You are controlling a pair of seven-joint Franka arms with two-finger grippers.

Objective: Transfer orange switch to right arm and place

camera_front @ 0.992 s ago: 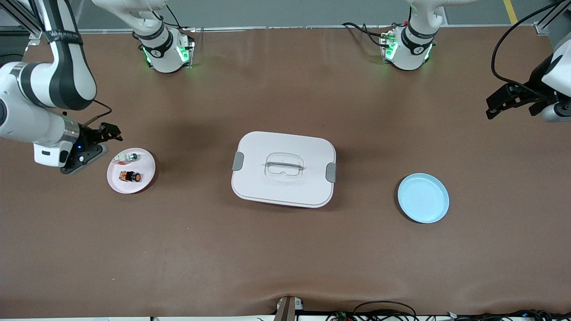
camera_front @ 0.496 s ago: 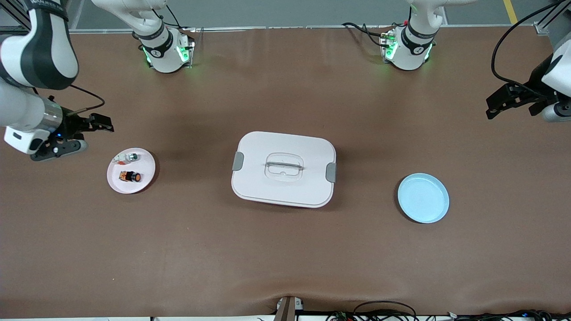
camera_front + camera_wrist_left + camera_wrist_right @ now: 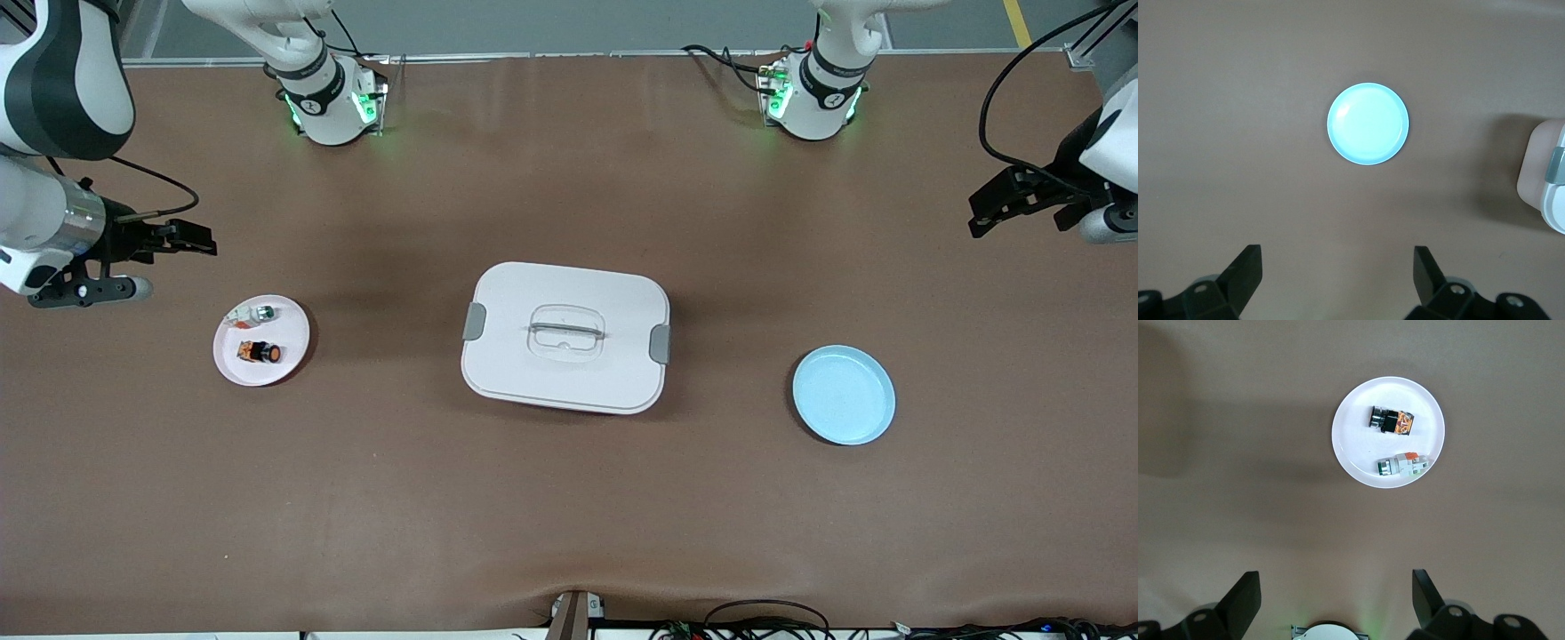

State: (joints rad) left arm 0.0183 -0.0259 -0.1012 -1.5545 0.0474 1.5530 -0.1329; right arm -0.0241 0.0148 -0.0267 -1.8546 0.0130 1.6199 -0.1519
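Right gripper point(image 3: 191, 238) has lifted away from the white plate point(image 3: 289, 356), fingers point(image 3: 1241, 597) spread, empty, now over bare table at the right arm's end. Orange switch point(image 3: 259, 353) lies on that plate beside the white-and-silver part point(image 3: 252, 313); placing looks done. Left gripper point(image 3: 1338, 280) waits, spread, over table near the blue plate point(image 3: 843, 395). White lidded box point(image 3: 565, 337) sits mid-table, obstructing nothing.

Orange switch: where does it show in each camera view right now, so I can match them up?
Front view: the orange switch lies on the white plate toward the right arm's end of the table, nearer the camera than the white-and-silver part.
Right wrist view: the switch lies on the same plate, beside that part.
Left wrist view: not in it.
Shared landmark: the white plate.
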